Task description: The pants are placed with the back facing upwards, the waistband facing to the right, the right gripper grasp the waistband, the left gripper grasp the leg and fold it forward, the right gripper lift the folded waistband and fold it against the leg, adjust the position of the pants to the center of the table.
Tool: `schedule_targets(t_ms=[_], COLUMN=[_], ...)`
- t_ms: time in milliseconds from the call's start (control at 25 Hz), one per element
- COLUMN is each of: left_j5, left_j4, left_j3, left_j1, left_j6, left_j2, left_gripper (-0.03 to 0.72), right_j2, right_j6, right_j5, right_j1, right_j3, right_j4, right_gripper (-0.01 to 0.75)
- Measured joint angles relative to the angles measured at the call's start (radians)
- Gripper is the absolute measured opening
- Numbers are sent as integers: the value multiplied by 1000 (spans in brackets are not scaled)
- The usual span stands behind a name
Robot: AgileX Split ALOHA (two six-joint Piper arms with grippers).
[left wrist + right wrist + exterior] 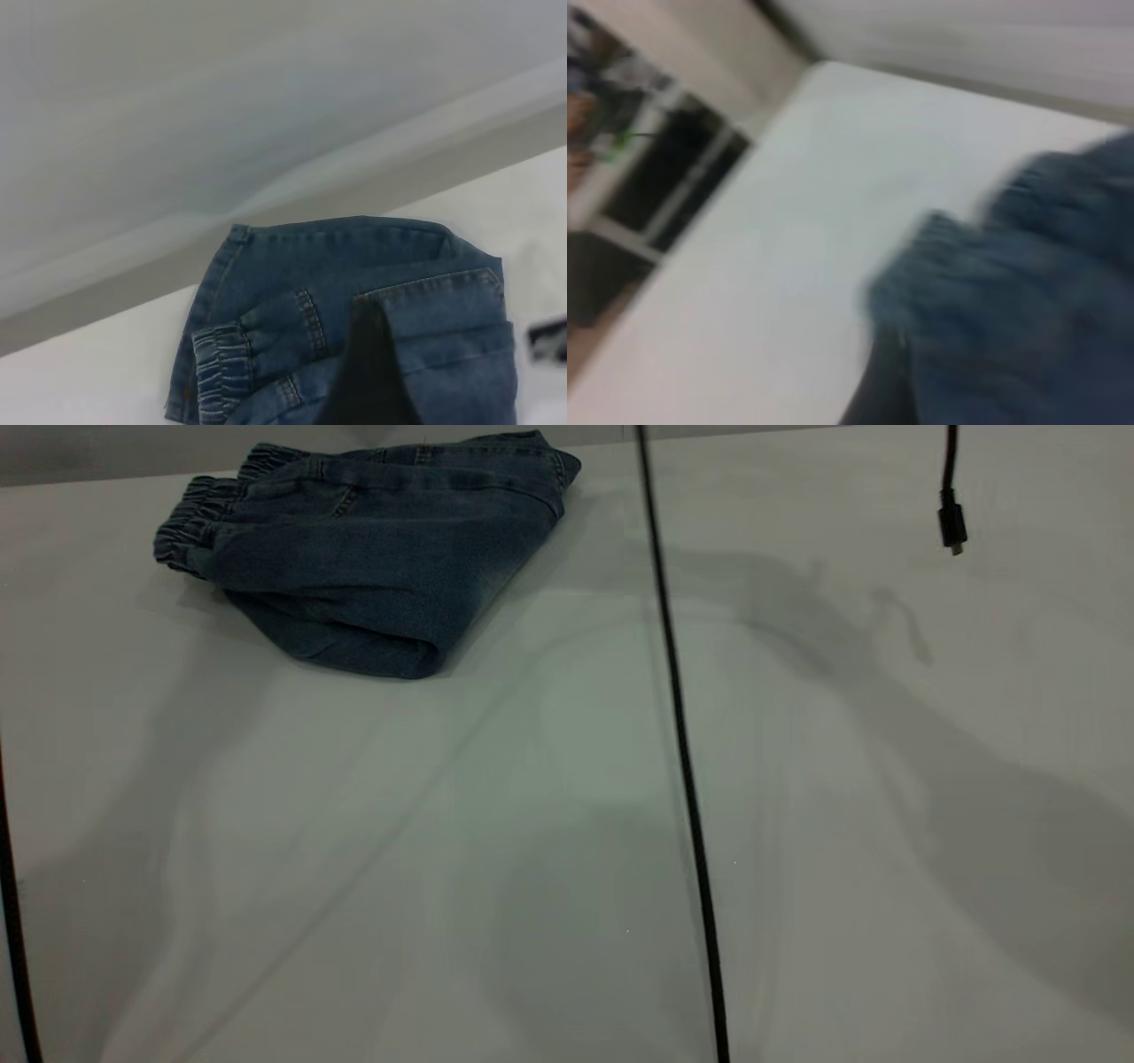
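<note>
The pants [381, 558] lie folded into a compact blue denim bundle at the far left of the table [567, 824], against its far edge. Gathered elastic edges [190, 522] show at the bundle's left end; I cannot tell if they are the waistband. The leg's print is hidden in the fold. Neither gripper appears in the exterior view. In the left wrist view, a dark part of my left gripper [368, 376] sits over the pants [416, 266]. In the right wrist view, the pants [1019, 301] fill the near side beside a dark part of my right gripper [873, 394].
A black cable [678, 735] hangs down the middle of the exterior view, another [11, 921] at the left edge. A short cable with a plug [952, 518] dangles at the upper right. Arm shadows fall across the table's bare surface.
</note>
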Motion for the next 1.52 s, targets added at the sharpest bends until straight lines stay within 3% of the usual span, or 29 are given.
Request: schedule_targets(t_ms=[360, 520, 880, 1520], left_j5=[0, 0, -1, -1], left_j4=[-4, -7, -6, 60], left_j3=[1, 2, 15, 126], left_j1=[0, 0, 0, 1], left_j6=[0, 0, 31, 50], left_j2=[9, 9, 9, 25], left_gripper=[494, 494, 494, 494], right_j2=[-57, -118, -302, -678], right_j6=[101, 154, 242, 346], right_j5=[81, 137, 207, 438], right_j1=[-176, -219, -232, -210], right_j3=[0, 0, 7, 13], right_j4=[-334, -515, -780, -797], right_gripper=[591, 591, 591, 591])
